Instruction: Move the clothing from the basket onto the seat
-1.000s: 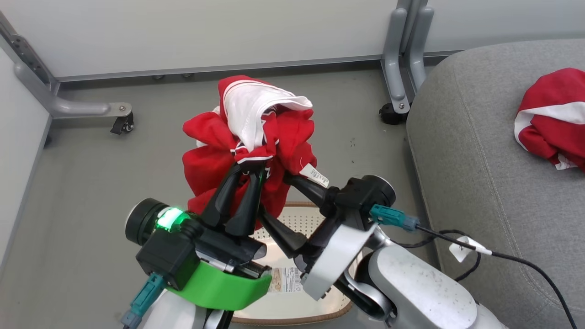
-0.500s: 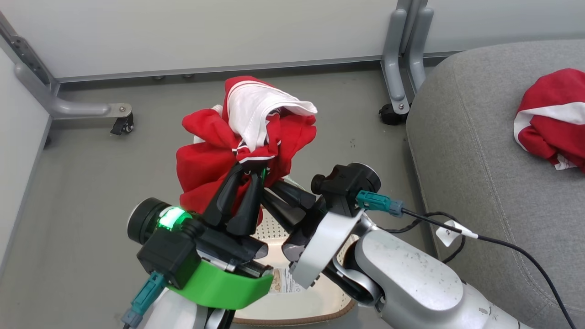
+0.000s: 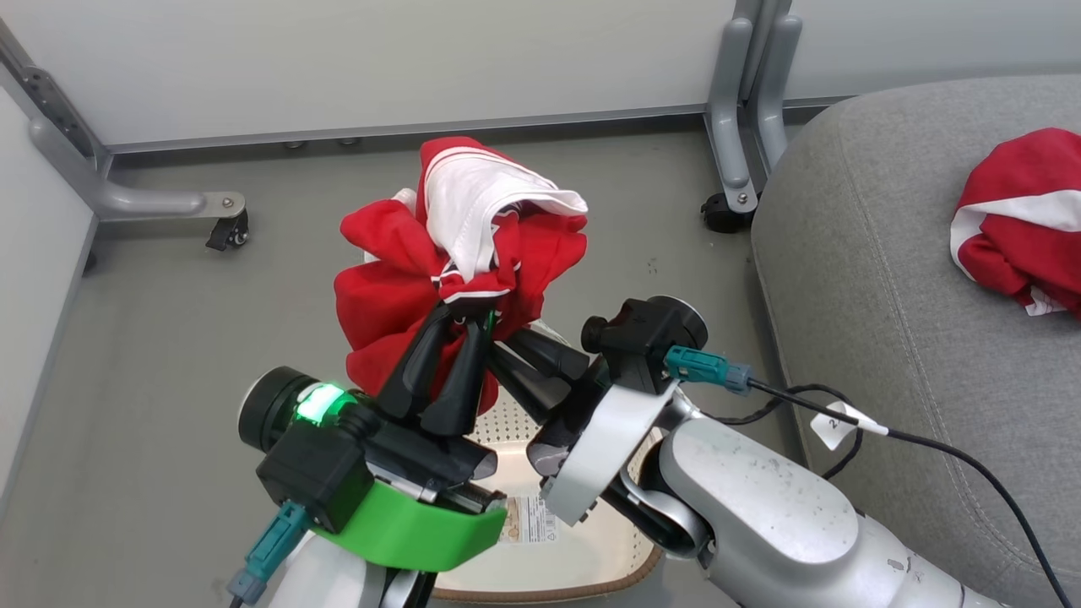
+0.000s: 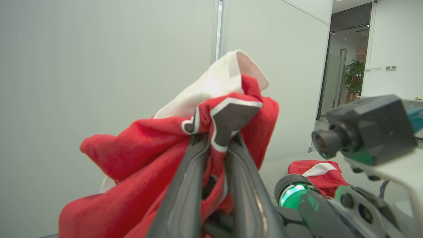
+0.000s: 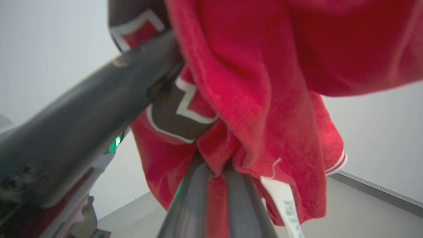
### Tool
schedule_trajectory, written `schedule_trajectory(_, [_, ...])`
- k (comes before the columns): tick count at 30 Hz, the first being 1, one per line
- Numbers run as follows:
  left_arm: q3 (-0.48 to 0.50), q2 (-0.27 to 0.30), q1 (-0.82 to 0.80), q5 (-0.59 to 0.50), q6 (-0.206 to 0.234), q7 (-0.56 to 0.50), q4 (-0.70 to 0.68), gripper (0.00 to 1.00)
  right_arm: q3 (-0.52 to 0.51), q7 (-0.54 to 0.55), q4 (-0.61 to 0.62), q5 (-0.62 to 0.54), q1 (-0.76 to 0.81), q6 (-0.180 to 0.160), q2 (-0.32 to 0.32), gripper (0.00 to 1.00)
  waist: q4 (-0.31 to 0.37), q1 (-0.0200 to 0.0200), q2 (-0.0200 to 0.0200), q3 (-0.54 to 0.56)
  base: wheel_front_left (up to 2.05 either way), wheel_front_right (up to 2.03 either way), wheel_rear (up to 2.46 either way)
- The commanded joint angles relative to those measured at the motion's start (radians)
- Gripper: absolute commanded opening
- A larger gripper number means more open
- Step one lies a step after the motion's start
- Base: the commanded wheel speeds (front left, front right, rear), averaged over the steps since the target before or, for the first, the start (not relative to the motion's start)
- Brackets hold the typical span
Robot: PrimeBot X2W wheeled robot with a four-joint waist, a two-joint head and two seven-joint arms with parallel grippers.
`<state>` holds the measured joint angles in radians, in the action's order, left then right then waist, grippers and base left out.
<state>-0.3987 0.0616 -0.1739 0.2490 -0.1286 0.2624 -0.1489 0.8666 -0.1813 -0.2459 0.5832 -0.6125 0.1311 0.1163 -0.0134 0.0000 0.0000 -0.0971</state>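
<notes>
Clothing [image 3: 397, 287] in my grip must end in the basket, not on the seat [image 3: 853, 279], the largest body here, which lies to the right of both pincers. The second garment [image 3: 1013, 228] rests on it, well apart from them. Directly beneath the pincers I see the basket [image 3: 591, 549], its floor bare where visible. The gripped clothing is raised above the basket, bunched around and beyond the fingertips. I judge it light, limp and not fragile. The knit should hold well between the fingers but will drape and swing, so take it at a gathered fold, not at a single loose edge. As a bundle it has no firm axis. Its longest run goes from the white trim, standing past the fingertips, down to the red hem hanging below them. The left pincer [image 4: 216, 140] is pressed together on a striped fold. The right pincer [image 5: 214, 167], just beside it, is pressed together on a red fold lower down. A small white tag [image 5: 284, 205] dangles just right of the right pincer's fingers.
</notes>
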Motion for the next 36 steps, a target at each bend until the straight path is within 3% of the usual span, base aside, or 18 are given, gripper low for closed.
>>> schedule_trajectory(1, [-0.004, 0.004, -0.002, 0.005, -0.003, 0.003, 0.002, 0.00, 0.001, -0.007, -0.002, 0.008, -0.012, -0.001, 0.005, 0.00, -0.001, 0.0000, 0.0000, 0.002, 0.00, 0.00, 0.00])
schedule_trajectory(2, [-0.006, 0.005, -0.001, 0.006, -0.003, 0.003, 0.004, 0.00, 0.001, -0.008, -0.003, 0.007, -0.012, -0.001, 0.006, 0.00, -0.002, 0.0000, 0.0000, 0.002, 0.00, 0.00, 0.00])
schedule_trajectory(3, [-0.006, 0.006, 0.000, 0.006, -0.003, 0.003, 0.006, 0.18, 0.002, -0.008, -0.003, 0.007, -0.012, -0.001, 0.008, 0.00, -0.002, 0.0000, 0.0000, 0.001, 0.00, 0.00, 0.00])
schedule_trajectory(4, [-0.003, 0.005, 0.000, 0.006, -0.003, 0.003, 0.004, 0.78, 0.001, -0.009, -0.004, 0.006, -0.013, -0.001, 0.009, 0.00, -0.003, 0.0000, 0.0000, 0.001, 0.00, 0.00, 0.00])
schedule_trajectory(5, [0.002, 0.004, 0.001, 0.010, 0.001, 0.003, 0.000, 1.00, 0.000, -0.010, -0.004, 0.004, -0.014, -0.001, 0.010, 0.00, -0.004, 0.0000, 0.0000, 0.000, 0.00, 0.00, 0.00])
schedule_trajectory(13, [0.001, 0.016, 0.029, -0.016, 0.014, -0.003, 0.007, 1.00, -0.017, -0.016, -0.012, -0.008, -0.029, -0.001, 0.020, 0.00, -0.010, 0.0000, 0.0000, -0.007, 0.00, 0.00, 0.00])
schedule_trajectory(24, [-0.010, 0.105, 0.109, -0.048, 0.021, -0.069, -0.003, 1.00, -0.055, -0.028, -0.052, -0.024, -0.023, -0.001, 0.031, 0.00, -0.022, 0.0000, 0.0000, -0.017, 0.00, 0.00, 0.00])
schedule_trajectory(36, [-0.059, 0.137, 0.186, -0.035, 0.017, -0.117, 0.006, 1.00, -0.079, -0.036, -0.086, -0.036, 0.005, -0.001, 0.041, 0.00, -0.005, 0.0000, 0.0000, -0.028, 0.00, 0.00, 0.00])
